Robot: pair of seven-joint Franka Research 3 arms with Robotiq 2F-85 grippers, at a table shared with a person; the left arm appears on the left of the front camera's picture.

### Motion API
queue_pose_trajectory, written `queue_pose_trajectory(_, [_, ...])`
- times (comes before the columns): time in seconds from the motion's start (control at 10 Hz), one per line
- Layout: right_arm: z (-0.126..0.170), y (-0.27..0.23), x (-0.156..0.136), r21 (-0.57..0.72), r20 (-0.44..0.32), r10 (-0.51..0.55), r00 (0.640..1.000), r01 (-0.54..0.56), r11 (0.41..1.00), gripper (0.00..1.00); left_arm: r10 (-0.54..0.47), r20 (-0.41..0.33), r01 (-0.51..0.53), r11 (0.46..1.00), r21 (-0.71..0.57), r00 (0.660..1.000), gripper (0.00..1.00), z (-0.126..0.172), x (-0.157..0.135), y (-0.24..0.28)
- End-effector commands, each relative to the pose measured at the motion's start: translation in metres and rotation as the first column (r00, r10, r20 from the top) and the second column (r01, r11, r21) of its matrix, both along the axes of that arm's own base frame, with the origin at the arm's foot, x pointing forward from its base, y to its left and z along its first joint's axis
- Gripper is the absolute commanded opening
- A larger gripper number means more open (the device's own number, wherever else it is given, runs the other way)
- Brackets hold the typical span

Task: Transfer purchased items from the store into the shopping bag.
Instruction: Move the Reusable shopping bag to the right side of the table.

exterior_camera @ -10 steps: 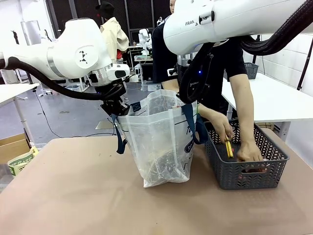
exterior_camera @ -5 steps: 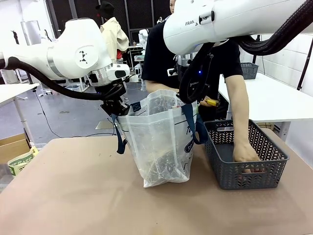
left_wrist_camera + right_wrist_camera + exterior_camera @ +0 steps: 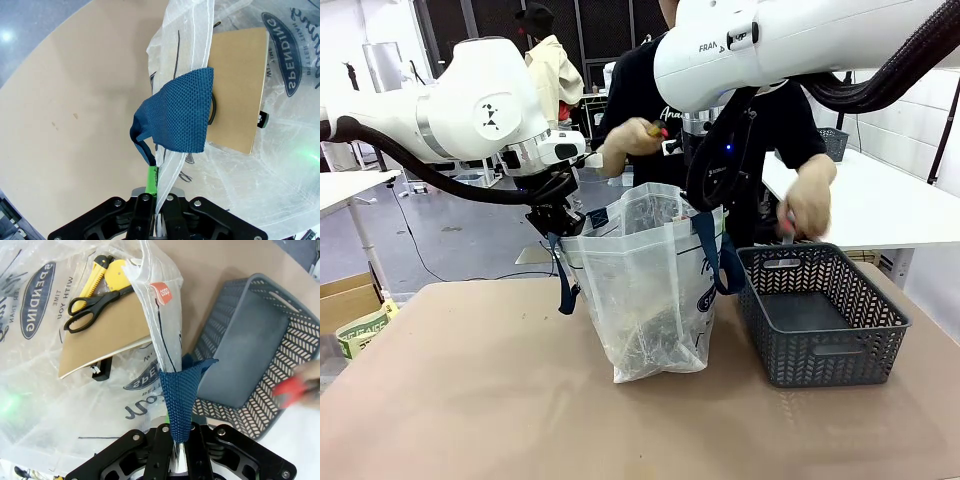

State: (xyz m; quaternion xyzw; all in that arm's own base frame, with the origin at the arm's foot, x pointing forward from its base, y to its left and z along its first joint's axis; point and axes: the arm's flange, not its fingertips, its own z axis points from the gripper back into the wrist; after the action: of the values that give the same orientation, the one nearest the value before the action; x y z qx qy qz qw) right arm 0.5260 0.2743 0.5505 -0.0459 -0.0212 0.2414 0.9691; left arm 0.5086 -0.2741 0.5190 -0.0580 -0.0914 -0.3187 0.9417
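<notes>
At the table's middle we see the shopping bag [image 3: 650,290] upright and open, our left gripper [image 3: 157,212] pinching its left rim, our right gripper [image 3: 176,450] pinching the right strap; the store [image 3: 820,345] sits just right of it, a person's hand [image 3: 807,203] above

Left gripper [image 3: 156,197] clamped on the rim of the shopping bag [image 3: 240,165]

The jaws are pressed together on the thin translucent plastic, with one green pad [image 3: 151,180] showing against it. Just above the grip, the navy woven strap handle [image 3: 175,117] folds over the rim. Inside the bag lies a flat tan board [image 3: 237,90] with a black ring [image 3: 213,107] at its edge, and blue lettering [image 3: 287,50] lies to its right. Bare brown table [image 3: 75,125] spreads to the left.
</notes>
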Motion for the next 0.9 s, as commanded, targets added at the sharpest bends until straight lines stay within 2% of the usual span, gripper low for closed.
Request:
queue_pose_trajectory(0.0, [0.0006,-0.0001,0.0001,0.001,0.002,0.000,1.000,0.000,1.000,0.00,-0.002,-0.002,0.002,1.000,0.002,1.000,0.00,-0.0012,-0.0003,0.0002])
queue_pose_trajectory(0.8, [0.0006,-0.0001,0.0001,0.001,0.002,0.000,1.000,0.000,1.000,0.00,-0.002,-0.002,0.002,1.000,0.002,1.000,0.00,-0.0012,-0.0003,0.0002])
